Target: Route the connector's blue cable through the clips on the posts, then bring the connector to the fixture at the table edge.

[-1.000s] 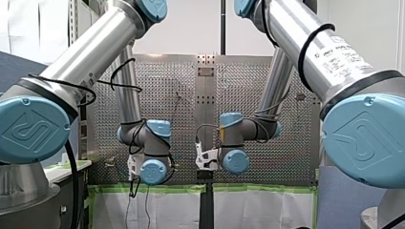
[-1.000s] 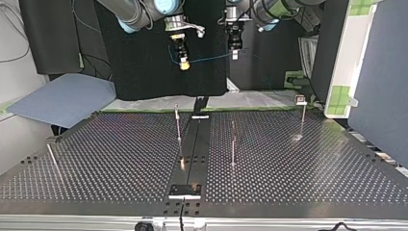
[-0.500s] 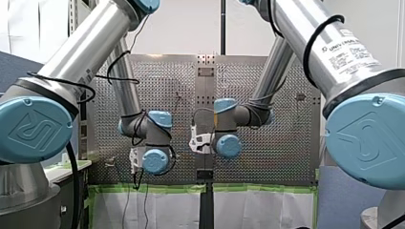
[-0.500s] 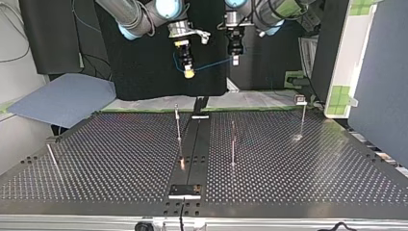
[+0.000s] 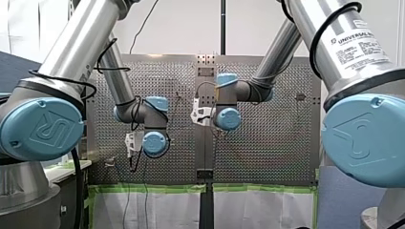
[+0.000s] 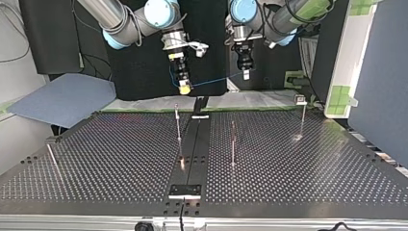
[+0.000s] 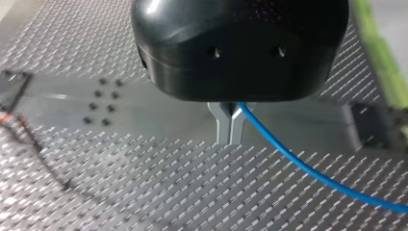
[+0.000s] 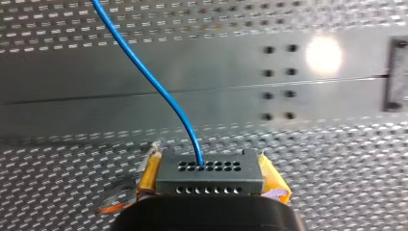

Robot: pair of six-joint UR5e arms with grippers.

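Currently my right gripper [image 8: 210, 169] is clamped on the connector [image 8: 210, 180], with its yellow pads [image 8: 150, 173] pressed against both ends of the block; the cable [image 8: 144, 72] leaves the connector's upper row of holes and runs ahead over the table [image 8: 312, 159]. My left gripper [image 7: 231, 126] has its metal fingers [image 7: 223, 122] drawn together on the cable, which leaves them sideways. In the top view both grippers hang above the table's far edge, well apart from the posts [image 6: 178, 122], with the cable strung between them, above every post
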